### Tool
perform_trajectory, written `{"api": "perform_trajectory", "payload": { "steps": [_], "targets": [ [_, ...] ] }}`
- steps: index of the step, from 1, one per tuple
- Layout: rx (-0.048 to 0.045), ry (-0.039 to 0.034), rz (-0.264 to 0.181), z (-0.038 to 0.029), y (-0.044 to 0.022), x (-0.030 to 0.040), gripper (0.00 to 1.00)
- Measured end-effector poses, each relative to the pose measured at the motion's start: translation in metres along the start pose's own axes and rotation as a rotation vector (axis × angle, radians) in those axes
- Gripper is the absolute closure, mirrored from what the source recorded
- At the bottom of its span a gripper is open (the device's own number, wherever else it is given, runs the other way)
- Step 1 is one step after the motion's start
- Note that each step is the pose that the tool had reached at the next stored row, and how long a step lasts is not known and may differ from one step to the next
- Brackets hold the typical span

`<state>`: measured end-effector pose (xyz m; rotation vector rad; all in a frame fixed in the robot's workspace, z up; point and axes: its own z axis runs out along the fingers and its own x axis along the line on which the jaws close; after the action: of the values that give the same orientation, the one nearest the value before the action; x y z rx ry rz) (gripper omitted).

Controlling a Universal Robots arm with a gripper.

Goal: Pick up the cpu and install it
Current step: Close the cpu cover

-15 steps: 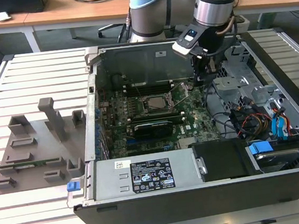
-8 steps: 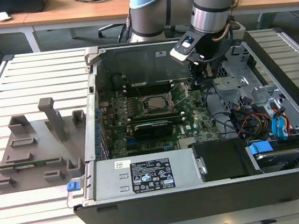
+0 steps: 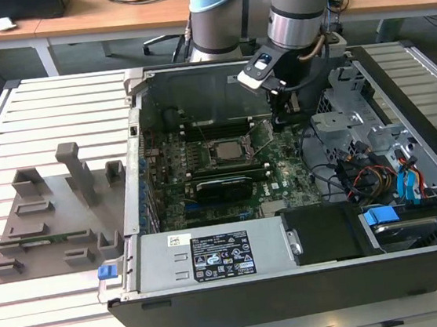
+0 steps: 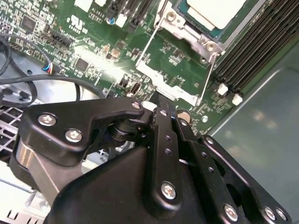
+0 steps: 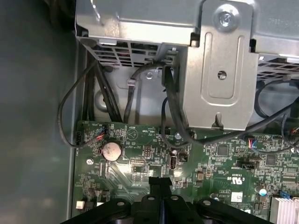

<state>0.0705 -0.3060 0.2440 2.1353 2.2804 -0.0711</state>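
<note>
Closest to us in the second wrist view, the black metal gripper [image 4: 159,99] has its two fingers squeezed together, holding nothing. We cannot tell if its tip touches the open silver hinged frame [image 4: 174,70] just beside it. Farther on, the small square silvery-white cpu [image 4: 212,10] lies in its socket, partly cut off, on the green motherboard [image 4: 93,60] inside the big dark computer case [image 3: 296,290].
</note>
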Motion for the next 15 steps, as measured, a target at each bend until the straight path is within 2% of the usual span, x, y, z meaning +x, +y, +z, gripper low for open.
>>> {"api": "perform_trajectory", "payload": {
  "steps": [11,15],
  "targets": [
    [-0.0016,-0.0001,0.000,0.0004,-0.0158,0.0010,0.89],
    [-0.0015,0.0000,0.000,0.0005,-0.0181,0.0012,0.89]
  ]
}}
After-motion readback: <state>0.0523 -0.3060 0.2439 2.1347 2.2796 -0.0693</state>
